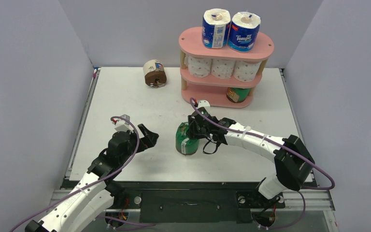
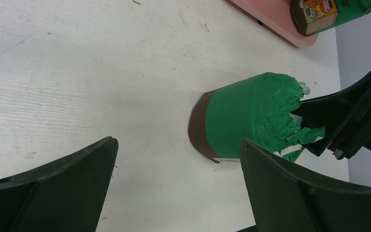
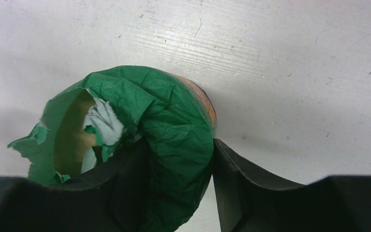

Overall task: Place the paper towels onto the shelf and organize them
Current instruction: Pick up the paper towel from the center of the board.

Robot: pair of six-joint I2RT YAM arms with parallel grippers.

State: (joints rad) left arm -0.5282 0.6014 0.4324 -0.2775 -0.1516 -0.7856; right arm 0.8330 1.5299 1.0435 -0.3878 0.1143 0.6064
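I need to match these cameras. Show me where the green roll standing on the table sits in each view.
Top external: green roll just below centre.
Left wrist: right of centre, torn top pointing right.
Right wrist: centre-left, seen from above.
Shared landmark: the right claw, pinching the roll's torn top in all three views.

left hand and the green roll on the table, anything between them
Only bare table lies between the left hand and the green roll, plain in the top view.
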